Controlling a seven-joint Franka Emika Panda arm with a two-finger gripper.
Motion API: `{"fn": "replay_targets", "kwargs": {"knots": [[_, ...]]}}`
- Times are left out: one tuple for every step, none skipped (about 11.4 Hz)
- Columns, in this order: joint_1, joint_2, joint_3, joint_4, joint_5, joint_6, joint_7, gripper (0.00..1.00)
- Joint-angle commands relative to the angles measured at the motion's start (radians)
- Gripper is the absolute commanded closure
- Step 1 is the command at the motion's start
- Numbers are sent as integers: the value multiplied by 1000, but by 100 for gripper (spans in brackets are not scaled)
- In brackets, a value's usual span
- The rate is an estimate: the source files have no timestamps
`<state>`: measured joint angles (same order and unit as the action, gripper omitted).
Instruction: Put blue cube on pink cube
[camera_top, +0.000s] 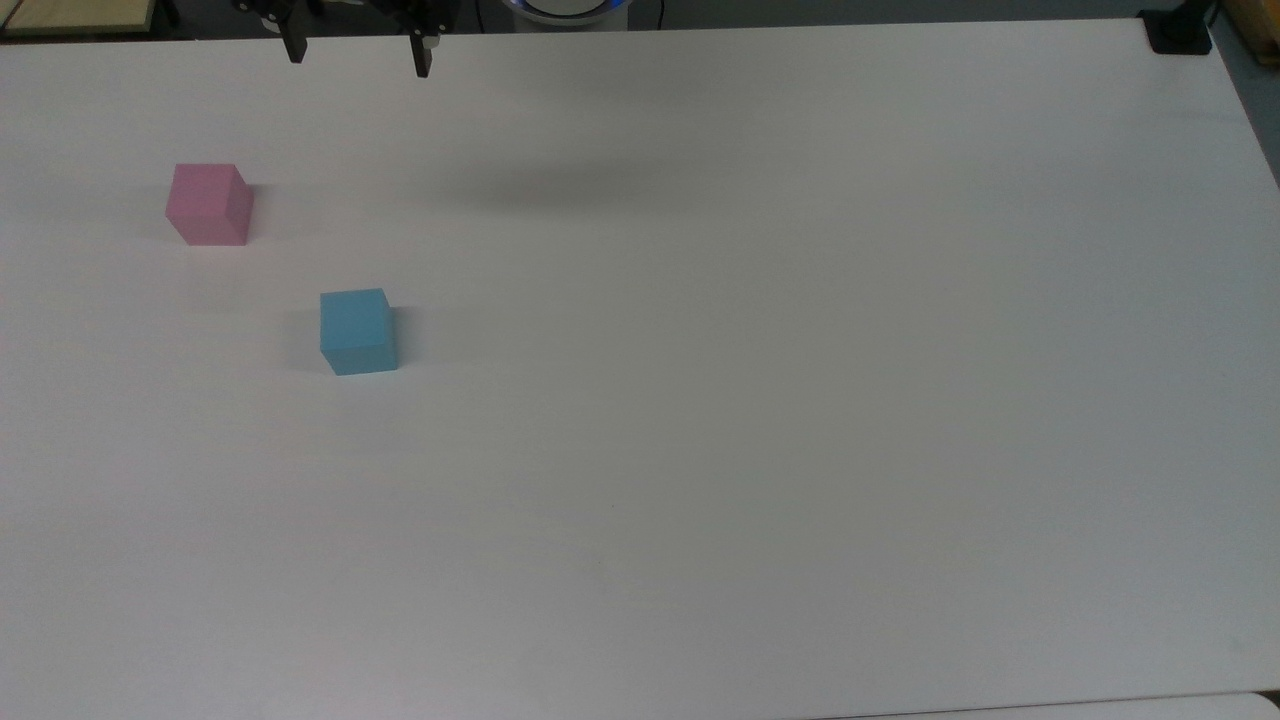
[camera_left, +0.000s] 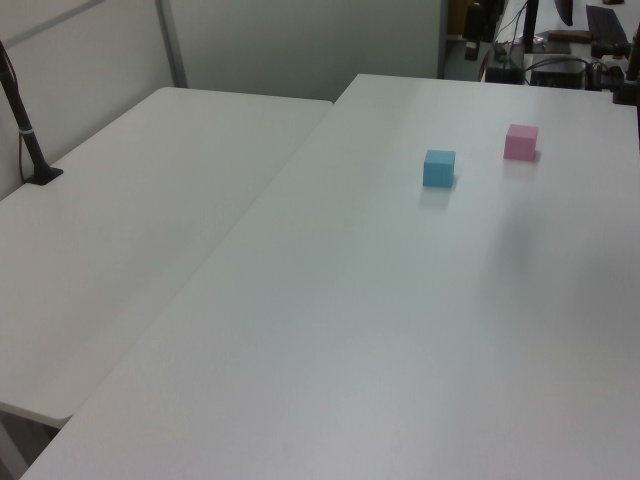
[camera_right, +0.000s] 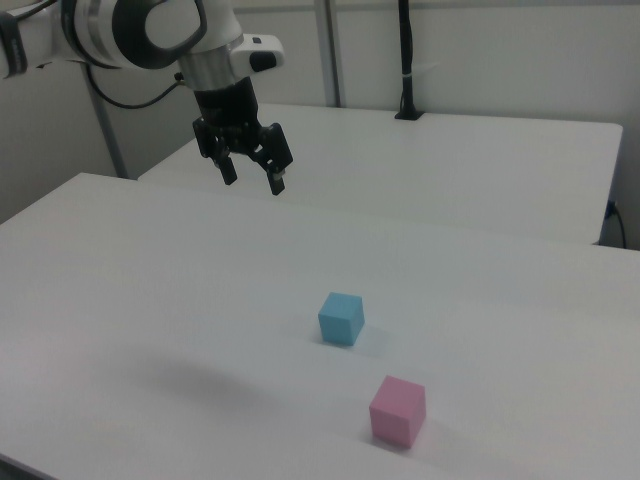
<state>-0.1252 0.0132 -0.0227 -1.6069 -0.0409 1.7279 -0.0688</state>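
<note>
Wide white matte table (camera_top: 750, 420) bears both cubes. Your black two-finger gripper (camera_right: 253, 176) hangs high above table, fingers spread, holding nothing. Small matte sky-blue cube (camera_right: 341, 318) sits below and toward right view's right of gripper; you must descend that way. Small matte pale pink cube (camera_right: 398, 411) lies in front of it, apart, nearer right view's bottom.

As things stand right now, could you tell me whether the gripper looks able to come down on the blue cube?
Probably yes. The gripper hangs above the table with its jaws open and empty, and the blue cube sits alone, well apart from the pink cube, so nothing stands in the way.
</note>
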Motion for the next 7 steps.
{"fn": "replay_targets", "kwargs": {"knots": [[7,-2,-6,-2,56,18,18,0],[7,-4,-6,-1,79,18,18,0],[6,-2,-6,-2,90,18,18,0],[6,-4,-6,-2,91,18,18,0],[6,-4,-6,-2,102,18,18,0],[6,-4,-8,-2,127,15,18,0],[4,-4,-8,-1,137,13,20,0]]}}
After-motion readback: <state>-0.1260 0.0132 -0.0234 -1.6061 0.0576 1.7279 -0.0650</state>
